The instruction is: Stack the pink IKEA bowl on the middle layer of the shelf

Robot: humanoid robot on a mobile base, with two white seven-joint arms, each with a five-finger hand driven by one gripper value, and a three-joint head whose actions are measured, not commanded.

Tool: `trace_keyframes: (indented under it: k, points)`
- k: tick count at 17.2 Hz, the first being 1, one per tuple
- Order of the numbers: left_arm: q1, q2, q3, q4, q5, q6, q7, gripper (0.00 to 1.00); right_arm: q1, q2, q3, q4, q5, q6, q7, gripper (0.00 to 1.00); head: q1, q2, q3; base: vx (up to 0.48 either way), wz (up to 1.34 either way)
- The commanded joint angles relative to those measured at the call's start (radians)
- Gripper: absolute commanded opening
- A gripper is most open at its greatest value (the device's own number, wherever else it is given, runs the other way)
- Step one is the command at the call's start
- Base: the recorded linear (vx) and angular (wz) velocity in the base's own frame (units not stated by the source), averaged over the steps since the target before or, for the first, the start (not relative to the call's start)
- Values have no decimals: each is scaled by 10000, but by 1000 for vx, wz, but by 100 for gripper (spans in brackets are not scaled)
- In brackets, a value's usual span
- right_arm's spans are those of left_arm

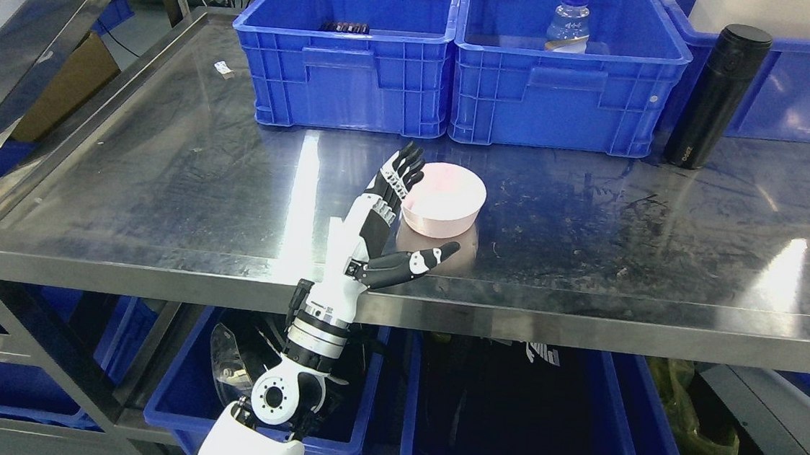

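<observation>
Head view: left hand (395,216) with fingers spread, holding nothing, just left of the pink bowl (445,199) (thumb near its front). Bowl sits upright on the steel shelf (162,187), crates (347,49) and a black flask (715,96) behind.

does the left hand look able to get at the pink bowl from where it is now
Probably yes. The left hand is open right beside the pink bowl, its fingers along the bowl's left side and the thumb below it. Nothing stands between them on the steel shelf.
</observation>
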Motion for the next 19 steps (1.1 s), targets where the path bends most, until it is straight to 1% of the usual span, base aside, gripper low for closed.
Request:
trace_keyframes:
  k: [1,4,5,6,8,10,11,12,13,14,15,16,17,18,19]
  points:
    - [91,174,132,-21,6,-133,-7,100,31,-175,0,-175,0,-7,8,100,0,0,0,75,-125]
    - [-15,174,132,-51,6,-531,-38,100,46,-175,0,-175,0,-7,8,100,0,0,0,48,-68]
    - [-259,174,147,-51,-70,-624,-190,100,47,-175,0,-175,0,-7,8,100,0,0,0,20,-12]
    - [-884,211,178,-51,-374,-610,-404,100,31,-175,0,-175,0,-7,8,100,0,-1,0,0,0]
    - [-2355,1176,224,-51,-1705,-595,-712,100,31,-175,0,-175,0,-7,8,100,0,-1,0,-6,4]
    - [-4043,2341,163,-21,-3147,-518,-1246,100,46,-175,0,-175,0,-7,8,100,0,-1,0,-13,4]
    - [-4825,3015,102,-21,-4080,-502,-2055,99,47,-175,0,-175,0,-7,8,100,0,0,0,-15,0]
    - [-5471,3750,101,-21,-5198,-305,-3536,98,47,-175,0,-175,0,-7,8,100,0,-1,0,0,0]
    - [-5842,4016,162,-21,-5969,77,-4887,97,31,-175,0,-175,0,-7,8,100,0,-1,0,0,0]
    - [-5997,4094,178,-21,-6386,248,-5751,94,46,-175,0,-175,0,-7,8,100,0,-1,0,0,0]
    - [-6029,4095,163,-21,-6527,249,-5942,89,46,-175,0,-175,0,-7,8,100,0,-1,0,0,0]
    - [-6029,4035,71,-36,-6802,310,-6050,88,47,-175,0,-175,0,-7,8,100,0,-3,0,0,0]
    - [-6060,3988,40,-21,-7184,341,-6203,90,31,-175,0,-175,0,-7,8,100,0,-3,0,0,0]
    - [-6060,3836,25,-5,-7446,341,-6630,97,31,-175,0,-175,0,-7,8,100,0,-3,0,0,0]
    - [-6136,3090,24,25,-7601,326,-7348,100,46,-175,0,-175,0,-7,8,100,0,-3,0,0,0]
